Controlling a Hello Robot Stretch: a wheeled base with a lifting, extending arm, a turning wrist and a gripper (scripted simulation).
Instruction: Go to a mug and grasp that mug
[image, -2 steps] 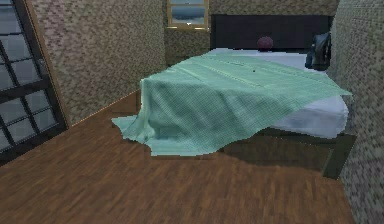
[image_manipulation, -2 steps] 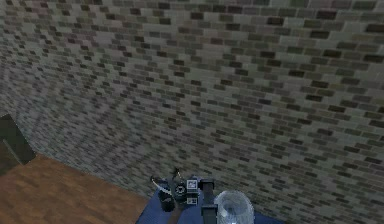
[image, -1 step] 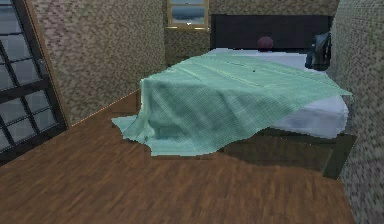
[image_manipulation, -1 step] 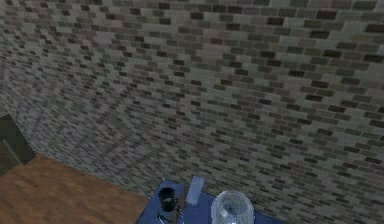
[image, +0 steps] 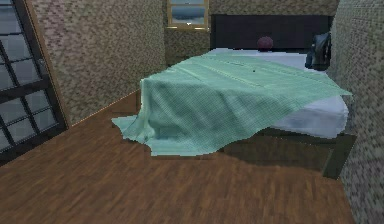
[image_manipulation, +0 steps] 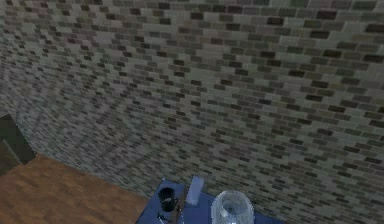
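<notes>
Approach step looking nearly done: small dark cup-like thing, probably mug (image_manipulation: 167, 197), sitting on blue worktop (image_manipulation: 199, 214) at bottom centre of arm side view, brick wall (image_manipulation: 200, 90) rising behind. Pale flat item (image_manipulation: 195, 188) lying just right of it, clear glass vessel (image_manipulation: 232, 208) further right. Next move calling for lining up and reaching out toward mug. Fingers: cannot tell whether gripping anything, nor where mug lies relative to them.

A bed (image: 318, 118) stood on a wooden floor (image: 150, 190), a pale green blanket (image: 215, 100) draped over its near corner and trailing down to the boards. At the bed's head rose a dark headboard (image: 270, 28), with a small reddish round thing (image: 265, 43) just before it. A dark object (image: 320, 52) sat at the bed's far edge. A dark-framed window (image: 25, 85) lay well apart from the bed.
</notes>
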